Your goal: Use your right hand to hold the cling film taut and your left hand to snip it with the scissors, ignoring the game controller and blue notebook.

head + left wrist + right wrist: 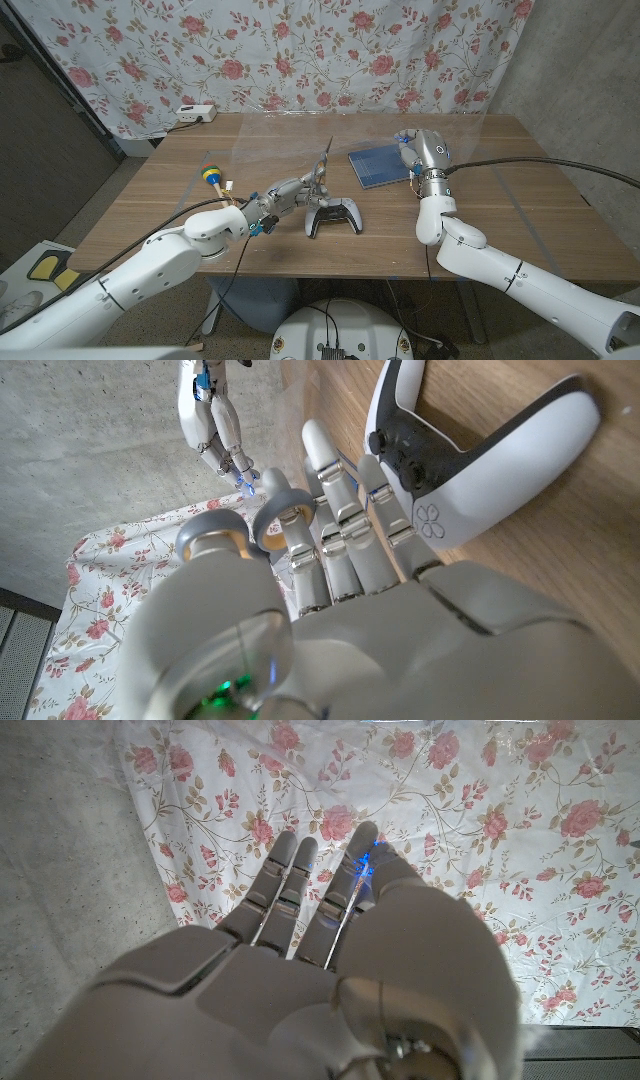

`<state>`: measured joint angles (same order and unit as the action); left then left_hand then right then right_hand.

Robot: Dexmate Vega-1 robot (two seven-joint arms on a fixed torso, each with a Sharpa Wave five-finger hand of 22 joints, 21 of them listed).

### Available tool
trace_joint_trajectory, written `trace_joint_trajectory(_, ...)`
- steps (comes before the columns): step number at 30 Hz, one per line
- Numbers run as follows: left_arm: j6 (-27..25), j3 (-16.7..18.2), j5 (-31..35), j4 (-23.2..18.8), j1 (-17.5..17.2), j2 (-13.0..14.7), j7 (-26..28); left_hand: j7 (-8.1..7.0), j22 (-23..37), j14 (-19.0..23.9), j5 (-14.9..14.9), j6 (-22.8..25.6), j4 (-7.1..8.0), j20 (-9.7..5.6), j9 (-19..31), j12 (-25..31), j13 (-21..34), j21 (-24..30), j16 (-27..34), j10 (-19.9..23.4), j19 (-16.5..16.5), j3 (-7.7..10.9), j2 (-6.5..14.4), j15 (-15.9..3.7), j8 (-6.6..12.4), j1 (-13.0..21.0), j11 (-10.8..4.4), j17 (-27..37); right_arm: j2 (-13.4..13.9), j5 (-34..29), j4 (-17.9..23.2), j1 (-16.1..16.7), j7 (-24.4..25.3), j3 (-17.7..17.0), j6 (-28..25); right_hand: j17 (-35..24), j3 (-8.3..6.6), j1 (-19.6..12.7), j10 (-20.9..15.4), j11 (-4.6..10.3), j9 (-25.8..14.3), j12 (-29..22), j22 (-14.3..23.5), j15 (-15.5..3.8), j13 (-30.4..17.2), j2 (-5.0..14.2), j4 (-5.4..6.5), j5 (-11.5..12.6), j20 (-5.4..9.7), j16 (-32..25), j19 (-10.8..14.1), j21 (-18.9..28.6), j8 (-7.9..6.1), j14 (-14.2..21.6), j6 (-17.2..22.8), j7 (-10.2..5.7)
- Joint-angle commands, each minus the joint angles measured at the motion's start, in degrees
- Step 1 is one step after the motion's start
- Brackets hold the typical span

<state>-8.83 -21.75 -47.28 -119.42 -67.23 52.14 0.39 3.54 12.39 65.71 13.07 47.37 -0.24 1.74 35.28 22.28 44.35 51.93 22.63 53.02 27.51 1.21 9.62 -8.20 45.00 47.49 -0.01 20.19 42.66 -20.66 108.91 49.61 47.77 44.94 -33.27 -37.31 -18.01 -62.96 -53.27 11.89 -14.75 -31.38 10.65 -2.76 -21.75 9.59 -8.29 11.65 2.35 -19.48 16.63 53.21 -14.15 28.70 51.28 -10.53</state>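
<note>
My left hand (285, 193) grips the scissors (322, 168) above the table's middle, blades pointing up and away. In the left wrist view its fingers (345, 530) curl by the grey, orange-lined handle rings (283, 518). My right hand (422, 152) is raised upright over the table's right half, right of the blades and apart from them. Its fingers (300, 890) are bent toward the thumb, with a small blue thing between thumb and fingertip. The cling film is too clear to make out; only faint glints show near the table's far edge.
A white game controller (335, 216) lies just right of my left hand, also close in the left wrist view (470, 460). The blue notebook (374, 166) lies beside my right hand. A small yellow-and-blue toy (212, 176) and a white power strip (195, 113) sit left.
</note>
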Motion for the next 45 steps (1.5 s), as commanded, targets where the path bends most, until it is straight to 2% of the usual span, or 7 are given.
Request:
trace_joint_trajectory(1,2.2,0.9,1.9,-1.4,-2.2,0.3,2.3,0.08,0.2,0.1,-0.3,0.4,-0.18,-0.37,0.2,0.0,0.1,0.4,-0.1,3.5,0.0,0.50,-0.7,-0.30,-0.05,-0.1,-3.10,0.0,0.1,0.0,0.3,0.0,-0.2,-0.1,-0.1,-0.1,0.12,-0.4,-0.5,0.04,-0.3,-0.2,0.1,-10.69,-0.2,0.02,-0.05,0.0,1.86,0.1,0.0,0.4,0.35,0.7,0.2,-0.05)
trace_joint_trajectory(7,3.8,1.4,2.3,-1.4,-3.1,0.1,2.3,0.02,0.2,0.2,-0.5,0.6,-0.23,-0.43,0.2,-0.1,0.0,0.5,-0.2,3.5,-0.1,0.68,-0.8,-0.29,-0.06,-0.2,-3.18,0.0,0.4,-0.3,0.7,0.2,-0.3,0.0,-0.5,-0.1,0.13,-0.4,-0.5,0.02,-0.4,-0.2,0.1,-10.71,-0.2,0.02,-0.06,0.0,1.82,0.1,0.0,0.5,0.34,0.7,0.2,0.06)
trace_joint_trajectory(18,6.3,2.4,3.8,-1.0,-3.6,0.4,1.6,-0.12,0.2,0.8,-0.7,1.0,-0.75,-0.92,0.3,0.1,0.4,1.0,-0.2,3.9,0.4,1.39,-0.9,-0.48,0.05,-0.1,-3.71,-0.2,0.4,-1.1,3.1,0.9,-0.9,-0.2,-4.5,-0.2,0.13,-0.5,-0.5,0.04,-0.4,-0.2,0.1,-10.70,-0.2,0.01,-0.12,0.1,1.75,0.2,-0.2,0.7,0.37,0.8,0.2,0.03)
trace_joint_trajectory(25,8.6,3.8,2.7,-0.3,-5.6,0.4,0.7,-0.21,0.1,0.8,-1.0,1.0,-0.84,-0.96,0.2,0.1,0.4,1.2,-0.4,4.0,0.3,1.51,-1.2,-0.59,-0.09,-0.4,-3.50,-0.3,-0.3,-1.8,4.5,2.0,0.0,-0.3,-6.7,-0.3,0.16,-0.5,-0.5,0.05,-0.4,-0.2,0.1,-10.72,-0.2,0.02,-0.10,0.1,1.74,0.3,-0.2,0.8,0.39,0.8,0.2,0.11)
trace_joint_trajectory(33,9.6,3.9,5.5,-1.7,-6.6,0.6,2.3,-0.23,0.1,0.9,-1.2,1.3,-1.02,-1.08,0.2,0.0,0.4,1.5,-0.6,4.0,0.3,1.82,-1.4,-0.67,-0.04,-0.7,-3.67,-0.3,1.2,-1.2,4.2,3.2,1.1,-1.1,-3.5,-0.3,0.15,-0.5,-0.4,0.02,-0.4,-0.2,0.1,-10.71,-0.3,0.07,-0.07,0.1,1.97,0.4,-0.6,0.8,0.49,0.8,0.1,-0.04)
trace_joint_trajectory(45,9.1,3.8,5.5,-2.5,-7.7,0.3,3.3,-0.27,0.1,1.0,-1.5,1.3,-1.24,-1.15,0.1,-0.1,0.3,1.8,-0.7,4.3,0.2,2.07,-1.7,-0.64,-0.09,-1.1,-3.52,-0.4,1.9,-0.6,4.4,3.8,0.7,-1.3,-3.1,-0.4,0.23,-0.5,-0.5,0.05,-0.4,-0.1,0.1,-10.70,-0.3,0.05,-0.04,0.1,1.97,0.5,-0.6,1.1,0.51,0.8,0.1,-0.03)
